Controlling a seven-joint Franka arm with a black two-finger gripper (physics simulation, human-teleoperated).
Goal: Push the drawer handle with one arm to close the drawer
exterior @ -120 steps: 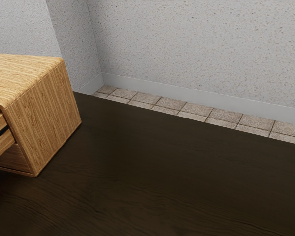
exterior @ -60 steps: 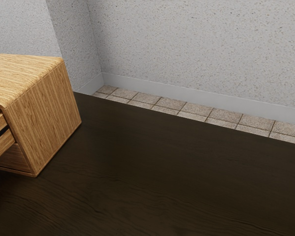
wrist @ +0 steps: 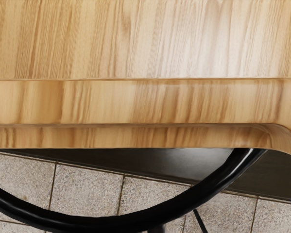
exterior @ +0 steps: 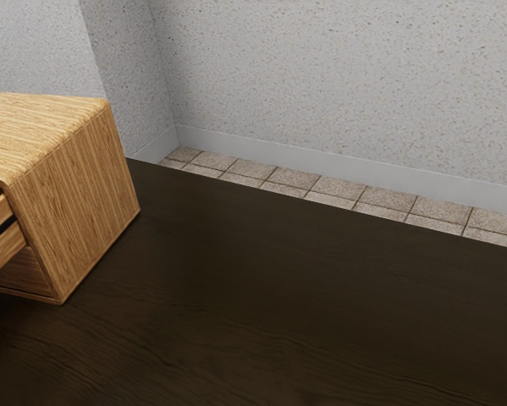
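The light wooden cabinet (exterior: 71, 199) stands at the exterior view's left edge. Its drawer (exterior: 3, 249) sticks out of the front, cut off by the picture's edge, so it is partly open. The wrist view looks down on the wooden body (wrist: 145, 39) and its rounded front edges (wrist: 145, 102). A black curved bar (wrist: 184, 204), apparently the drawer handle, bows outward beyond those edges. Contact between my hand and the bar cannot be made out.
The dark table top (exterior: 295, 296) stretches from the cabinet toward the exterior view's right. Behind its far edge lie floor tiles (exterior: 300, 178) and a speckled wall (exterior: 338, 85). A thin black rod (wrist: 200, 221) lies beside the curved bar.
The drawer has slid slightly into the cabinet, and its front end now shows more at the exterior view's left edge. The cabinet body has stayed put.
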